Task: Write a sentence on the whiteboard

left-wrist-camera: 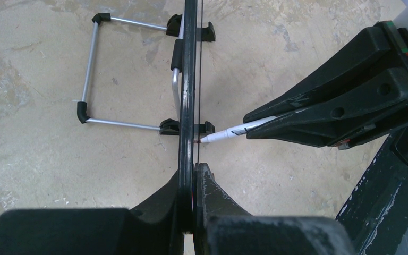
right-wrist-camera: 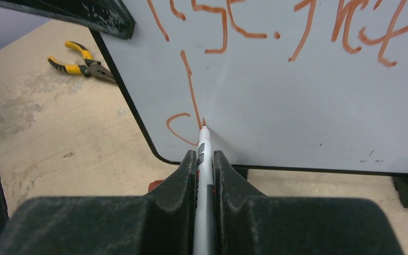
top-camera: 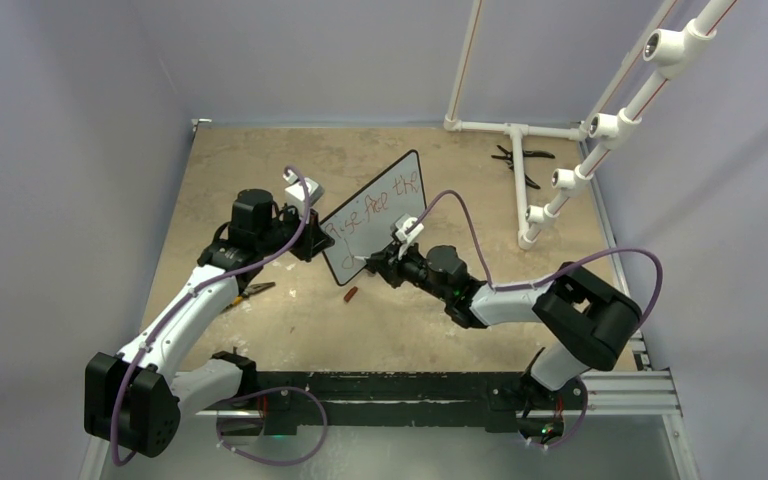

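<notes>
The whiteboard (top-camera: 385, 238) stands upright on the table, its face turned toward the right arm. My left gripper (top-camera: 314, 238) is shut on its left edge; the left wrist view shows the board edge-on (left-wrist-camera: 189, 79) pinched between the fingers (left-wrist-camera: 194, 171). My right gripper (right-wrist-camera: 205, 158) is shut on a white marker (right-wrist-camera: 204, 146), whose tip touches the board near its lower left corner. The sentence (right-wrist-camera: 228, 26) is red handwriting: one line across the top and a first letter (right-wrist-camera: 183, 121) of a second line at the marker tip. The marker (left-wrist-camera: 234, 132) also shows meeting the board.
A red marker cap (top-camera: 350, 294) lies on the table below the board. Yellow-handled pliers (top-camera: 250, 292) lie by the left arm, black pliers (top-camera: 520, 160) at the back right. A white PVC pipe frame (top-camera: 560, 130) stands at the right. The board's wire stand (left-wrist-camera: 90, 69) props it from behind.
</notes>
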